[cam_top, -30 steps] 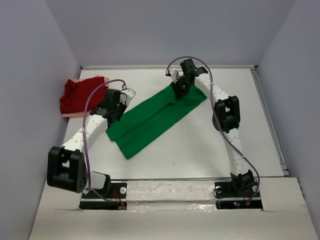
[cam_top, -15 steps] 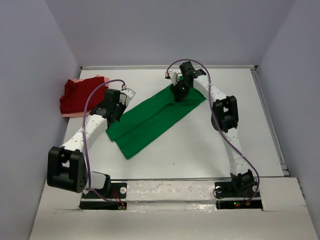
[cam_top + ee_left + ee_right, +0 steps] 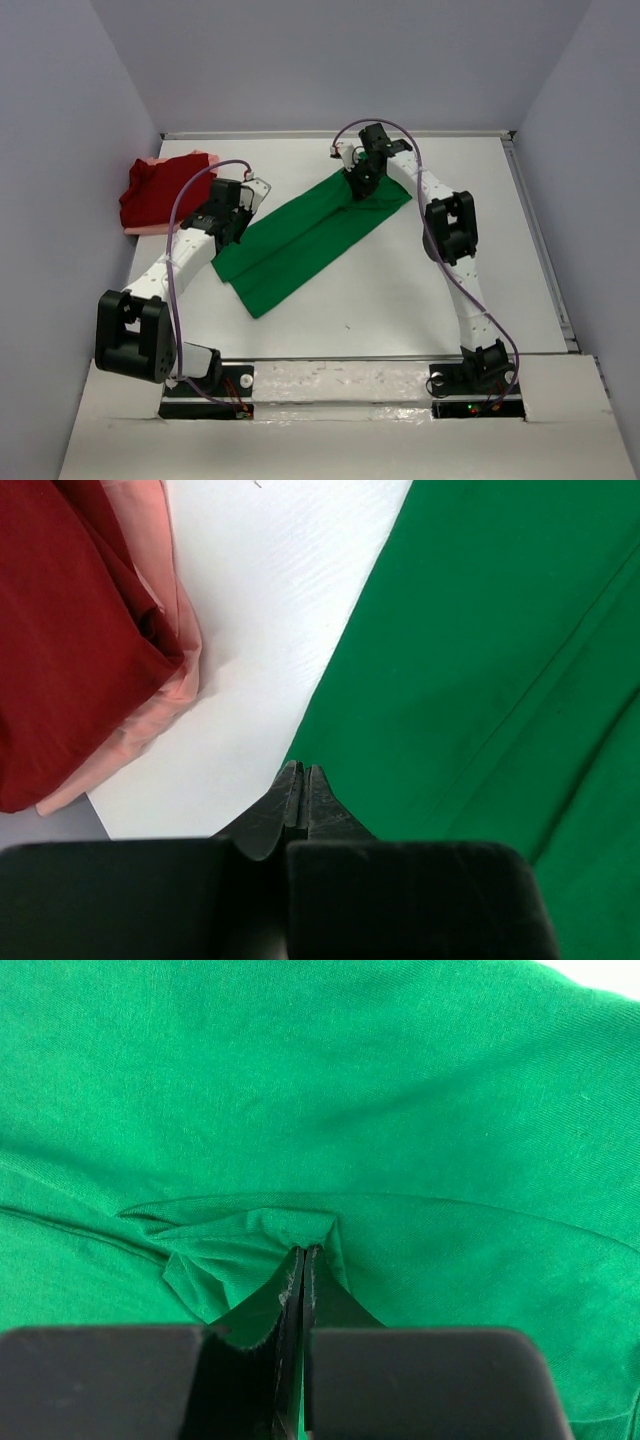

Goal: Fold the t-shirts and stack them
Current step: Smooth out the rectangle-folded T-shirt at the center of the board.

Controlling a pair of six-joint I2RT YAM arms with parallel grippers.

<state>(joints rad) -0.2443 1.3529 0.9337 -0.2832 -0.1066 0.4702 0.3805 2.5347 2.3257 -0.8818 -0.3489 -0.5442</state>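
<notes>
Step in hand, as judged: folding the green shirt point(image 3: 310, 235), which lies as a long strip slanting across the desk point(image 3: 400, 290).

Right end effector point(image 3: 303, 1255): jaws closed on a puckered pinch of cloth at the far end of the green shirt.

Left end effector point(image 3: 301, 780): jaws closed tight above the left edge of the green shirt. No cloth sits between them.

Recommended practice: confirm that both pinches take every layer before lifting. Raise the two ends evenly and keep the strip taut so that no layer slides. Carry one end over the other with the edges aligned, and release only once the cloth lies flat. A pinch through the top layer alone would likely open the fold.

Count:
- Shirts: three. One green. One dark red shirt point(image 3: 160, 190), lying left of the green shirt on top of one pale pink shirt point(image 3: 178, 655).
- End effectors: two.
</notes>
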